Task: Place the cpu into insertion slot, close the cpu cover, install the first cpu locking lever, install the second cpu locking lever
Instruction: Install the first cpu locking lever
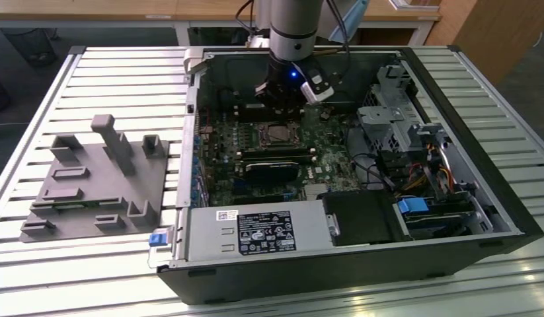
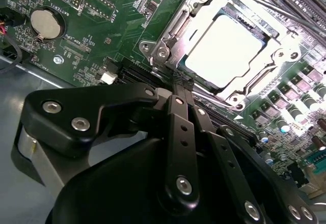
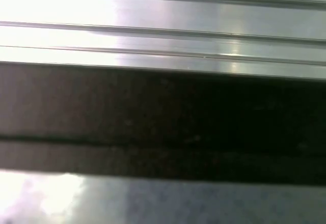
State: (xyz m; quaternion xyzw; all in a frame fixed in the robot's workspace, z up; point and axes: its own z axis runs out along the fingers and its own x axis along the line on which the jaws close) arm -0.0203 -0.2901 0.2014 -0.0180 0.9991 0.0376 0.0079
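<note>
The cpu point(image 2: 224, 51) lies flat in the insertion slot point(image 2: 162, 53) on the green board, its silver top glaring bright. The cpu cover point(image 2: 243, 85) sits down around it as a grey metal frame. A thin metal lever rod point(image 2: 175, 26) runs along one side of the frame. My gripper point(image 2: 179, 83) hangs just beside the socket's corner, its black fingers point(image 2: 182, 132) pressed together, shut, with nothing seen between them. In the exterior view the gripper point(image 1: 274, 112) is inside the open computer case, just behind the cpu point(image 1: 276, 135).
The case wall point(image 1: 194, 112) and a grey drive cage point(image 1: 387, 119) flank the board. A power supply point(image 1: 254, 231) fills the front. Black memory slots point(image 1: 273, 156) lie in front of the socket. A grey fixture point(image 1: 95, 175) stands on the slatted table point(image 1: 121, 72). A coin battery point(image 2: 45, 23) sits nearby.
</note>
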